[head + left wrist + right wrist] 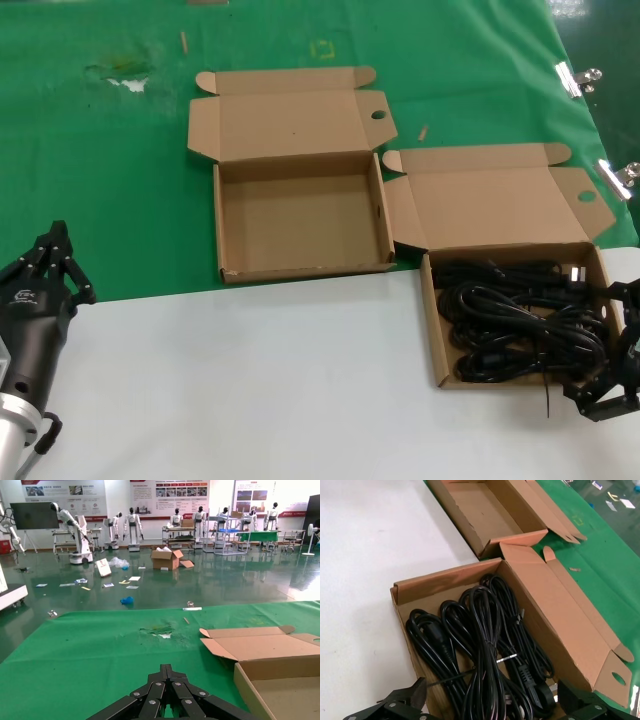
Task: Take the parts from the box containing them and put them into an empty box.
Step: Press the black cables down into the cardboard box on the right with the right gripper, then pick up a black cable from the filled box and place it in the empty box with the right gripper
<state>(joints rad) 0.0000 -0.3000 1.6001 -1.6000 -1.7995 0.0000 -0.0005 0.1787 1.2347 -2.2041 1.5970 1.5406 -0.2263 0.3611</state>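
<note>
Over on the robot's right, a shallow brown corrugated cardboard box (pixel 436 330) sits on the white part of the bench (pixel 270 380), lid folded back, holding several black rubbery power cords (pixel 520 320) in coiled bundles. At its near right corner hangs the right end effector (pixel 612 350), fingers spread wide either side of the cords, gripping nothing. Just beside that box, on the green cloth (pixel 100 180), lies a second brown cardboard box (pixel 218 225) of the same kind, open, with nothing inside. Well apart, at the near left edge of the bench, the left end effector (pixel 55 262) waits with its black fingers drawn together.
</note>
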